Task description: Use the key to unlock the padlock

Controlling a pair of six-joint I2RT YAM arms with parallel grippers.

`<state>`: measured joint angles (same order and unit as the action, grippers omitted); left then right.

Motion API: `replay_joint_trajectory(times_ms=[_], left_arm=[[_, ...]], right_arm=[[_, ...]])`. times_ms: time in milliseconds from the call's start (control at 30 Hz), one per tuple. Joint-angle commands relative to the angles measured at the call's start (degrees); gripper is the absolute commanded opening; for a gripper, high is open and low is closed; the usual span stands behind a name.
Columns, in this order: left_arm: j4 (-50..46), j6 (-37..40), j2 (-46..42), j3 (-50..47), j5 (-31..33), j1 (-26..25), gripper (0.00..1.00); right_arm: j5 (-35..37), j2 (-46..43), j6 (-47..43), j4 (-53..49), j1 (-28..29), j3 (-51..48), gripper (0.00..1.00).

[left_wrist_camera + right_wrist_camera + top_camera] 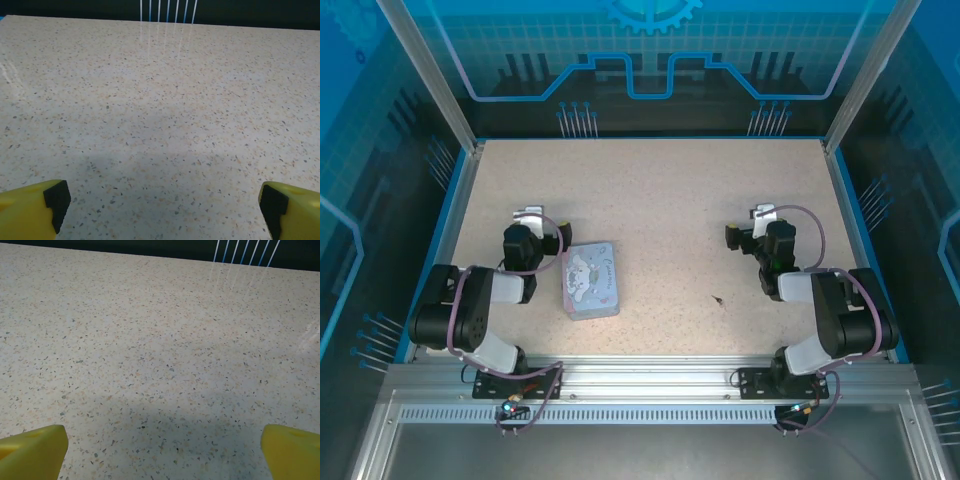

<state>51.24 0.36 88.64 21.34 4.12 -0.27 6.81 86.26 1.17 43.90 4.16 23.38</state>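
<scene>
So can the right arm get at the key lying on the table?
Probably yes. The key lies alone on the bare table beside the right arm, nothing stands between them, and the right gripper is open and empty.

Table point(660, 200) open across far half and centre; tin box point(590, 280), near left claw point(530, 218), blocks low inward sweeps.

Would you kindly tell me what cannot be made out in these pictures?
- Top view: the dark speck right of the tin is too small to identify.
- Top view: the tin's edges are too small to show any fastening.
- Wrist views: the bottom edge cuts off most of the left gripper and right gripper.
</scene>
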Motion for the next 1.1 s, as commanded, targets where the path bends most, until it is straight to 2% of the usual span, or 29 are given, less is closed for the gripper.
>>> replay_joint_trajectory(times_ms=[0, 1067], left_arm=[[0.09, -0.36, 0.18, 1.04, -1.62, 0.36, 0.99], [0.01, -0.34, 0.14, 1.17, -0.85, 0.16, 0.99]], right_arm=[[-0.51, -0.04, -0.74, -0.04, -0.44, 0.97, 1.00], [-1.00, -0.04, -0.67, -0.14, -0.58, 1.06, 1.00]])
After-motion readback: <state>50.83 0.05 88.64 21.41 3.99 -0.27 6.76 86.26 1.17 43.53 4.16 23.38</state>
